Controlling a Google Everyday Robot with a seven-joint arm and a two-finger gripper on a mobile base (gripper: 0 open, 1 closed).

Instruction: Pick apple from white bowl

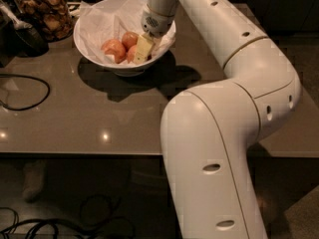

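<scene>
The hand (142,50) is down inside the white bowl (102,62), at 11 o'clock on the bench (99,113). It meets the apples (113,48) from their 3 o'clock side. Whether it has clenched on one I cannot tell. No apple is lifted out yet, so the pick is probably about half done.

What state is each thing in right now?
white bowl, upright on the table, lined with paper.
apples, resting in the bowl, none lifted.
claw, down inside the bowl beside the apples.
glass jar, upright, holding brown snacks.
cable, lying looped on the table.
</scene>
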